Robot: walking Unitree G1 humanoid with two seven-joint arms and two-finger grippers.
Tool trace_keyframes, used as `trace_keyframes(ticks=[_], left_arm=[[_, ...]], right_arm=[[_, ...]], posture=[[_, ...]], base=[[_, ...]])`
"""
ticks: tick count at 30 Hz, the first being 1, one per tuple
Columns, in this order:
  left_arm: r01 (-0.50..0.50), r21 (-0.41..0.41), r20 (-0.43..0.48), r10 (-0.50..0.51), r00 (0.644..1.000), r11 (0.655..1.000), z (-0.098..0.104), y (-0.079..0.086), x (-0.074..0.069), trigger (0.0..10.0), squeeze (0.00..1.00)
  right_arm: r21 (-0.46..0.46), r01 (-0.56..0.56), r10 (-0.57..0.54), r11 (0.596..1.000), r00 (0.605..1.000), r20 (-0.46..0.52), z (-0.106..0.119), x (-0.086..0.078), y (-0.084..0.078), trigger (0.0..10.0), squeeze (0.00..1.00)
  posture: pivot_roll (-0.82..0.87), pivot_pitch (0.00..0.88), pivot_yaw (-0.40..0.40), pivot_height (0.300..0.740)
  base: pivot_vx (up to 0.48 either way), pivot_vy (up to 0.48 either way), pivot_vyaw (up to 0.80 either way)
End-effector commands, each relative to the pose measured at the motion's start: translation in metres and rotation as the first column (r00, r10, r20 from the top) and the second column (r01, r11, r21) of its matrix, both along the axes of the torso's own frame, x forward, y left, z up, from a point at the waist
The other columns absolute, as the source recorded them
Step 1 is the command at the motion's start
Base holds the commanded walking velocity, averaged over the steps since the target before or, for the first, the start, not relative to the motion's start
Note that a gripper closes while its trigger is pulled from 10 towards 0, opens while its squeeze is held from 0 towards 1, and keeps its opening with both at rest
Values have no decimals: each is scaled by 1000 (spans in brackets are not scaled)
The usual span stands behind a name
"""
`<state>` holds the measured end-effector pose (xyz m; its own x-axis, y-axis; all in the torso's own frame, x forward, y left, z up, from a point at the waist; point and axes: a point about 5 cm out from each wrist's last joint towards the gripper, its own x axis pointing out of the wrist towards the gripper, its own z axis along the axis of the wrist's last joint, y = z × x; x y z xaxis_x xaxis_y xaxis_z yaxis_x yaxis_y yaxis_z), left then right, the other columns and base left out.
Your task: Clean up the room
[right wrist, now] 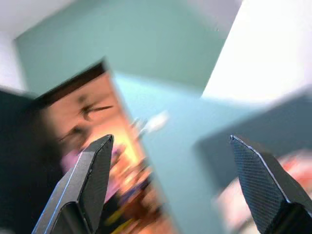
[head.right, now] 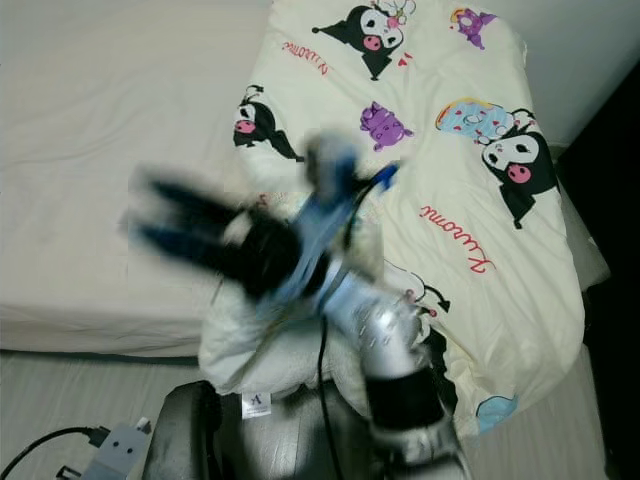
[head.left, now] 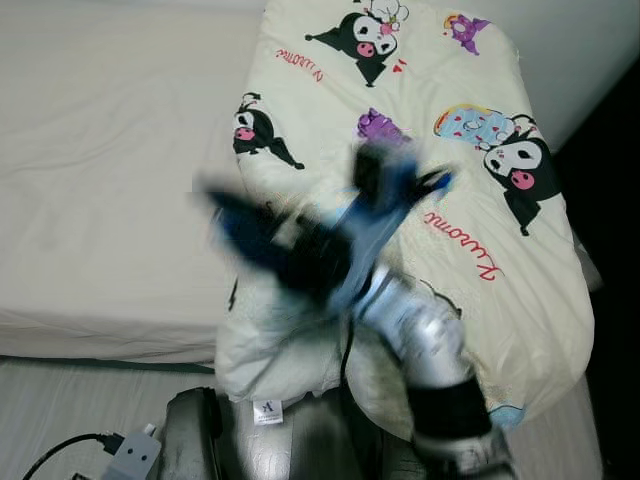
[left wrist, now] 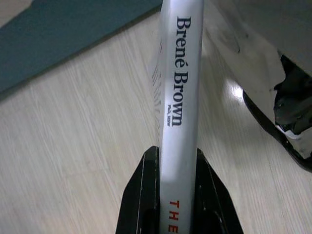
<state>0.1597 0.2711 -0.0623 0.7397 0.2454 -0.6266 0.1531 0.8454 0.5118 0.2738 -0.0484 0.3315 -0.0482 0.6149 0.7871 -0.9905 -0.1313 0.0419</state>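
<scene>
My left gripper (left wrist: 176,152) is shut on a white book (left wrist: 181,73) whose spine reads "Brené Brown". It holds the book spine-up above a pale wooden floor (left wrist: 73,146). My right gripper (head.left: 225,215) is raised in front of the bed, blurred by motion, with its two black fingers spread open and pointing left, nothing between them. The right wrist view shows that same gripper (right wrist: 170,141) open against a blurred teal and orange background. A cream quilt (head.left: 480,200) printed with black cartoon figures lies on the bed's right half and hangs over the near edge.
The white bed sheet (head.left: 100,150) spreads out to the left. The grey camera mount of my left gripper, with a black cable (head.left: 135,455), is above the floor at the lower left. A teal rug (left wrist: 63,34) and a dark object (left wrist: 287,126) are near the book.
</scene>
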Motion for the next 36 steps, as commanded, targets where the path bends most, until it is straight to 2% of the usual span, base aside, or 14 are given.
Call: trace_keyframes(ticks=[1,9,10,12,13,14,16,18,20,22,24,27,34,36], left_arm=[[-2,1,-66,2,998,1000,-9,-3,-15,10000,0],[3,-1,-71,-3,997,1000,-10,-6,-15,10000,0],[2,-2,-72,-2,997,1000,-10,-6,-15,10000,0],[2,-2,-81,-3,997,1000,-11,-6,-17,10000,0],[2,-2,-81,-3,997,1000,-11,-6,-17,10000,0],[4,-2,-87,-4,996,1000,-12,-6,-18,10000,0],[4,-2,-87,-4,996,1000,-12,-6,-18,10000,0],[8,0,-95,-8,995,1000,-13,-5,-21,10000,0],[9,1,-97,-9,995,1000,-13,-5,-22,10000,0],[11,3,-97,-11,995,1000,-12,-3,-22,10000,0],[15,8,-97,-15,995,1000,-12,-1,-24,10000,0],[25,17,-105,-23,994,1000,-12,2,-28,10000,0],[34,31,-130,-30,991,999,-12,10,-41,10000,0],[39,37,-140,-33,990,999,-12,14,-48,10000,0]], right_arm=[[80,50,-52,996,998,25,12,-4,-15,10000,0],[165,340,-333,926,940,-69,40,12,-67,10000,0],[163,488,-465,857,871,-160,43,24,-88,10000,0],[30,778,-727,628,600,-335,26,52,-138,10000,0],[30,778,-727,628,600,-335,26,52,-138,10000,0],[-52,835,-782,547,488,-388,11,61,-156,10000,0],[-52,835,-782,547,488,-388,11,61,-156,10000,0],[-382,838,-890,390,236,-390,-49,83,-167,10000,0],[-514,773,-910,372,194,-368,-81,89,-159,10000,0],[-606,696,-916,385,210,-341,-111,91,-145,10000,0],[-673,561,-876,483,316,-365,-147,88,-113,10000,0],[-705,474,-844,527,388,-370,-167,86,-90,10000,0],[-766,398,-833,504,458,-310,-190,86,-63,10000,0],[-841,347,-854,415,469,-228,-206,86,-51,10000,0]], posture=[[-21,244,-9,561],[-28,242,-12,561],[-31,244,-12,561],[-37,248,-9,561],[-37,248,-9,561],[-37,248,-9,561],[-37,248,-9,561],[-35,253,-6,561],[-29,261,-5,561],[-23,263,-3,561],[-13,274,1,561],[-1,292,11,561],[20,331,24,561],[28,344,27,561]], base=[[0,0,0],[0,0,0],[0,0,0],[0,0,0],[0,0,0],[0,0,0],[0,0,0],[0,0,0],[0,0,0],[0,0,0],[0,0,0],[0,0,0],[0,0,0],[0,0,0]])
